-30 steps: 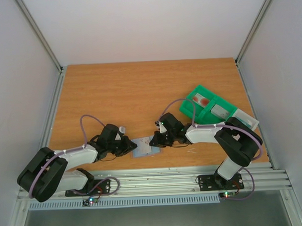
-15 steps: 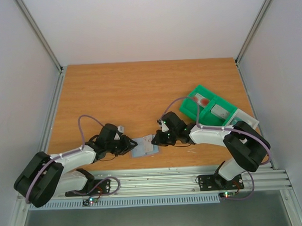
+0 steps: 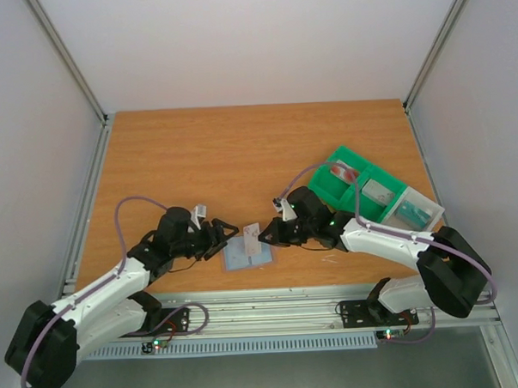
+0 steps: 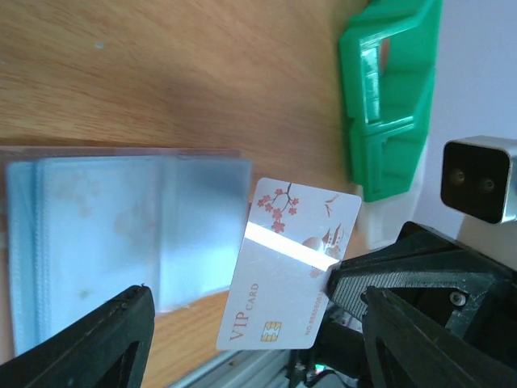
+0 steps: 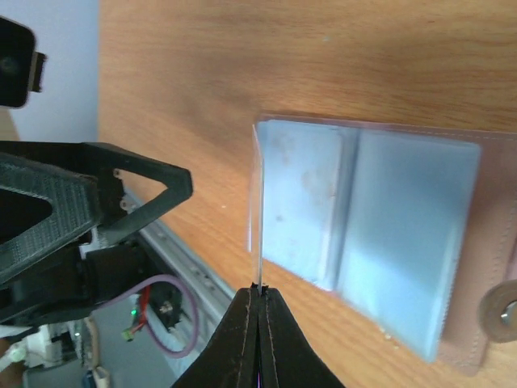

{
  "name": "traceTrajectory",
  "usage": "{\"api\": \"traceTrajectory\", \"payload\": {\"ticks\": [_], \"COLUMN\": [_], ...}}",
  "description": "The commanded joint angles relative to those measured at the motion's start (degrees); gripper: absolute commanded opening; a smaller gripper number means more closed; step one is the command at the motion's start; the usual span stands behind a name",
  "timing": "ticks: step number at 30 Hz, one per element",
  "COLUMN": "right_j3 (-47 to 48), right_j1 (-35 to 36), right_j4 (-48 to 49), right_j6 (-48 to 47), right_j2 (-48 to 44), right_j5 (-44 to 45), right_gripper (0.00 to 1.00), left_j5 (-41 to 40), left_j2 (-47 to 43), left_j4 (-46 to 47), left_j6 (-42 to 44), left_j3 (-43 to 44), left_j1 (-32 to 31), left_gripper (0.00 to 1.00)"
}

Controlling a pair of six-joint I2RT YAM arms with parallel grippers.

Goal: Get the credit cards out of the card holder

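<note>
The blue-grey card holder (image 3: 247,258) lies open and flat near the table's front edge, also seen in the left wrist view (image 4: 121,230) and the right wrist view (image 5: 380,234). My right gripper (image 3: 268,237) is shut on one edge of a white credit card (image 4: 287,275) printed with red blossoms and "VIP CARD". The card stands clear above the holder and shows edge-on as a thin credit card (image 5: 258,218) rising from my right gripper (image 5: 259,293). My left gripper (image 3: 220,236) is open just left of the holder, touching nothing; its fingers (image 4: 109,339) frame the card.
A green compartmented tray (image 3: 323,184) stands at the right rear with cards in it, one bearing a red mark (image 3: 344,170); its wall shows as the green tray (image 4: 388,105). The metal rail (image 3: 273,309) runs along the table's front edge close to the holder.
My left gripper has opened and risen up off the card holder. My right gripper has lifted the white card up and clear of the holder.
</note>
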Motion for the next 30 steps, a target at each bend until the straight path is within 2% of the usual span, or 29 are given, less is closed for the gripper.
{"api": "traceTrajectory", "payload": {"ticks": [1, 7, 11, 15, 21, 25, 30], "right_j3": [1.33, 0.93, -0.19, -0.94, -1.23, -1.98, -1.92], "right_j1": [-0.21, -0.25, -0.2, -0.22, -0.22, -0.22, -0.25], "right_j4": [1.39, 6.24, 10.86, 13.55, 14.3, 15.91, 15.33], "right_j6": [3.7, 9.04, 12.69, 14.79, 15.0, 15.71, 13.75], "right_j2": [-3.72, -7.16, -8.16, -8.25, -8.2, -8.06, -8.05], "right_j5": [-3.59, -5.39, -6.61, -7.48, -8.22, -9.06, -9.98], "right_gripper": [0.01, 0.01, 0.01, 0.01, 0.01, 0.01, 0.01], "left_j5": [-0.37, 1.85, 2.9, 3.48, 3.86, 4.15, 4.19], "left_j2": [-3.79, -6.02, -6.1, -6.34, -6.99, -7.63, -8.82], "left_j4": [1.86, 15.01, 20.46, 25.58, 28.46, 29.53, 28.71], "left_j6": [-2.91, -7.73, -9.23, -10.46, -11.14, -11.47, -11.04], "left_j3": [0.01, -4.78, -6.16, -6.94, -6.93, -7.39, -7.33], "left_j1": [-0.07, -0.06, -0.16, -0.24, -0.25, -0.32, -0.27], "left_gripper": [0.73, 0.69, 0.61, 0.48, 0.15, 0.01, 0.0]}}
